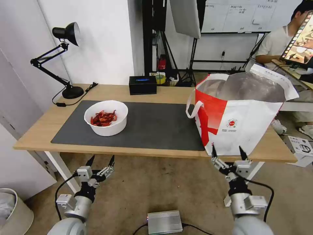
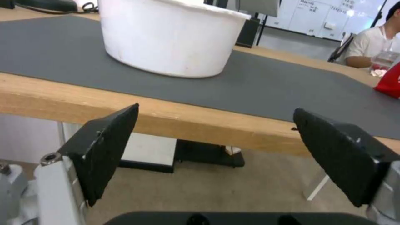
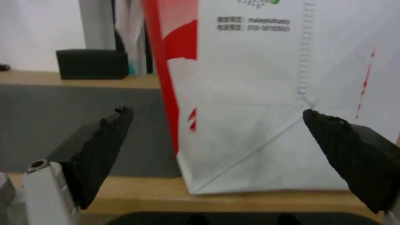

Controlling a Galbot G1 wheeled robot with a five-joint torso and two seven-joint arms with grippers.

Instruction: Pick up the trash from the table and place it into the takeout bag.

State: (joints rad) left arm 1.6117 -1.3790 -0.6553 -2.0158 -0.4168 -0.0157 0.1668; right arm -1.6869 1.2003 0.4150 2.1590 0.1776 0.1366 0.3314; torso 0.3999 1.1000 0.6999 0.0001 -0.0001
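Head view: bowl [image 1: 106, 117] sits past the surface's near edge, straight ahead of the left pincer [image 1: 100, 162] — spread, empty, nearer than the right pincer [image 1: 229, 152], also spread.

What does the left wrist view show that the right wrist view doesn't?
Left wrist view alone: the white bowl standing on the mat, with the open left claw below the table's front edge. Right wrist view alone: the takeout bag's white face with printed text, framed by the open right claw. Both: the black tissue box, the grey mat and wooden table.
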